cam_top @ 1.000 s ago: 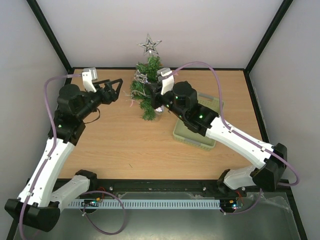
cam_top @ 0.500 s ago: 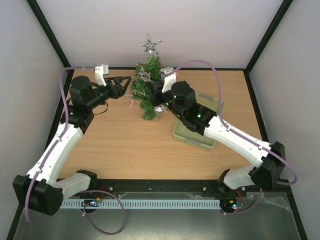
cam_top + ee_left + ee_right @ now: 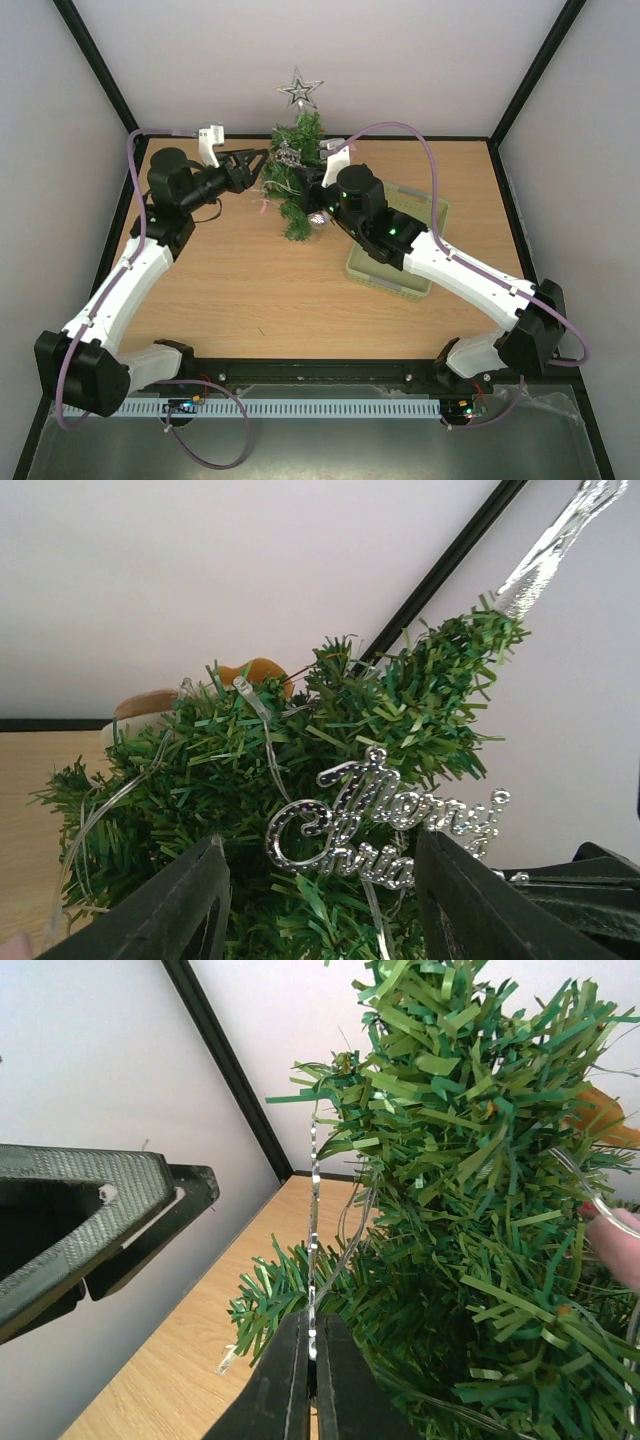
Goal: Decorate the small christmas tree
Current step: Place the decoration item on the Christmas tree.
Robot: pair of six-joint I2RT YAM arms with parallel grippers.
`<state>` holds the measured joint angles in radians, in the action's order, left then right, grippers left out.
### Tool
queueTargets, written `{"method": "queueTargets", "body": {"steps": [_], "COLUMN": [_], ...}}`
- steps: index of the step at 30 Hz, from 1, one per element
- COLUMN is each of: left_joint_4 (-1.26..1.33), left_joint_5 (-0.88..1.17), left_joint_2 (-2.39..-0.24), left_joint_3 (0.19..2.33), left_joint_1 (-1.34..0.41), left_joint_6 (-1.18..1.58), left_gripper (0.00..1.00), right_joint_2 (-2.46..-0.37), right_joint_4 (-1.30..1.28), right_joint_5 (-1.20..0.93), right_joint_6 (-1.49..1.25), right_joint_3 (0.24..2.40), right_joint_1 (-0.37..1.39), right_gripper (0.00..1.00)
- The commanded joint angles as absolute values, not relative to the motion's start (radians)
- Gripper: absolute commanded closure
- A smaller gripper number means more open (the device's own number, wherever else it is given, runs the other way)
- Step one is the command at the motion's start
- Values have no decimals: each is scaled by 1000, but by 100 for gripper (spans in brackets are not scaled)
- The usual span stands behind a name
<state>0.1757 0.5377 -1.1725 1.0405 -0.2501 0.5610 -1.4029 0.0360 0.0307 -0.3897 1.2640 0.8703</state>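
The small christmas tree (image 3: pixel 297 170) stands upright at the far middle of the wooden table (image 3: pixel 250 280), with a silver star (image 3: pixel 300 90) on its tip. Both arms reach in to it, 1 from each side.

The left gripper (image 3: pixel 262 160) is at the tree's left side, high up. In its wrist view the 2 dark fingers (image 3: pixel 190 910) stand spread, with a silver "Merry Christmas" ornament (image 3: pixel 385 825) between them, held at its end by the right gripper. Neither finger visibly touches it. A clear light string (image 3: pixel 258 705) loops over the needles just above and to the left of the lettering.

The right gripper (image 3: pixel 312 1345) is tucked in at the tree's right side, lower down. Its jaws are pressed together on the ornament – seen edge-on, it rises straight up from between the fingertips as a thin silver line. In that wrist view the left gripper shows as a dark wedge at the left edge, apart from the ornament.

A small silver bauble (image 3: pixel 318 218) sits at the tree's near lower edge, just beside the right arm's wrist. A pale green basket (image 3: pixel 390 283) lies on the table to the right of the tree – the right arm (image 3: pixel 450 270) passes over it.
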Motion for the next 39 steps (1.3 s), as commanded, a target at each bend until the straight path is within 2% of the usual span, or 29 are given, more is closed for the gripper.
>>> {"method": "queueTargets", "body": {"steps": [1, 8, 19, 31, 36, 39], "left_joint_4": [232, 259, 269, 267, 252, 214], "left_joint_5": [559, 569, 563, 552, 534, 509], "left_joint_2": [-1200, -1242, -1277, -1280, -1261, -1236], "left_joint_3": [1024, 1013, 1015, 1017, 1022, 1045], "left_joint_1": [-253, -262, -276, -281, -282, -281], "left_joint_6": [560, 563, 558, 551, 551, 544], "left_gripper": [48, 50, 52, 54, 50, 43], "right_joint_2": [-1402, -1405, -1381, -1344, -1315, -1287], "right_joint_4": [61, 49, 20, -6, -29, -70], "right_joint_5": [65, 84, 106, 135, 125, 117], "right_joint_6": [-410, -415, -425, -393, -375, -360], "right_joint_3": [1251, 1246, 1246, 1245, 1251, 1255], "right_joint_1": [866, 858, 856, 857, 856, 857], "right_gripper": [98, 98, 86, 84, 78, 69]}}
